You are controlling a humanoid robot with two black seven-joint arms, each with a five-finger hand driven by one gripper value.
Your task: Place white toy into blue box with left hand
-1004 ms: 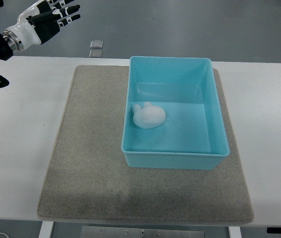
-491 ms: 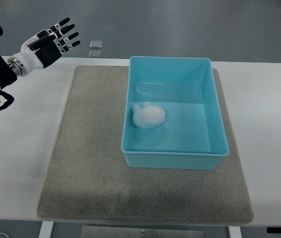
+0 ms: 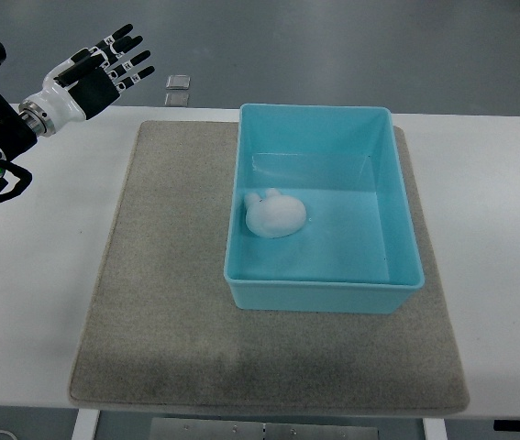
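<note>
The small white soft rounded toy (image 3: 275,215) is lying inside the light blue rectangular plastic box (image 3: 397,197), on its floor, against the left wall, roughly midway along that wall. Nothing is touching the toy.

The box is sitting on a grey-beige rectangular fabric mat (image 3: 163,275), toward the mat's right half, and the mat is lying on a white table (image 3: 44,302).

The left hand (image 3: 94,71), white with black finger segments, is hovering over the table's far left corner, well apart from the box and off the mat. Its fingers (image 3: 122,57) are spreading wide and pointing up and to the right, holding nothing. Its black arm is coming in from the left edge of the top view.

Two small grey square tiles (image 3: 178,89) are showing on the grey floor just beyond the table's far edge, one behind the other, near the mat's far left corner.
</note>
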